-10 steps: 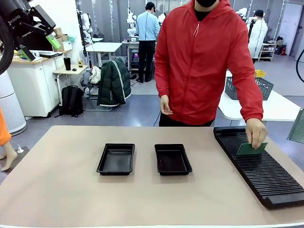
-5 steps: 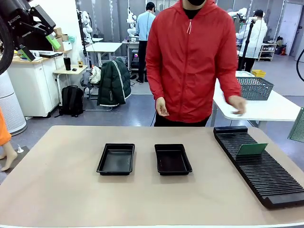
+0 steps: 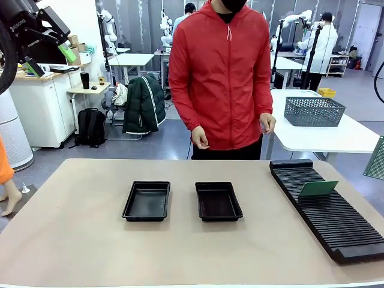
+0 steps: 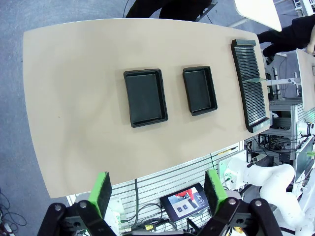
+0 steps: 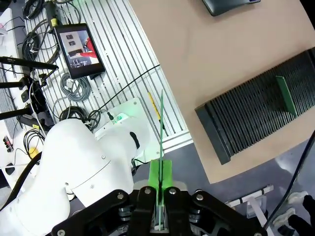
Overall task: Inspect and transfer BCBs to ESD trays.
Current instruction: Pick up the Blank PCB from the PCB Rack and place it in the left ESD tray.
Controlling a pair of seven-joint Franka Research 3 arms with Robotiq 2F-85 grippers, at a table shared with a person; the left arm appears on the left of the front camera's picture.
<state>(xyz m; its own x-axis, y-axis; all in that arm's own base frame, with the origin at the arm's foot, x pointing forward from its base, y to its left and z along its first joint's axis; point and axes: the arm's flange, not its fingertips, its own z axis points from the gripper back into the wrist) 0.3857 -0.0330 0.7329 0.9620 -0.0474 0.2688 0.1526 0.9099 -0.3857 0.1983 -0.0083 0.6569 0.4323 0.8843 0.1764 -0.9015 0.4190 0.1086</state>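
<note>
Two thin green BCBs [image 3: 318, 189], one edge-on between right fingers [image 5: 167, 173]

light is bright and even from overhead in all my feeds. the trays [image 3: 147, 201] throw only faint, soft shadows on the surface [image 3: 72, 240]. the front feed is sharp; both wrist feeds bend straight edges into curves toward the corners.
</note>
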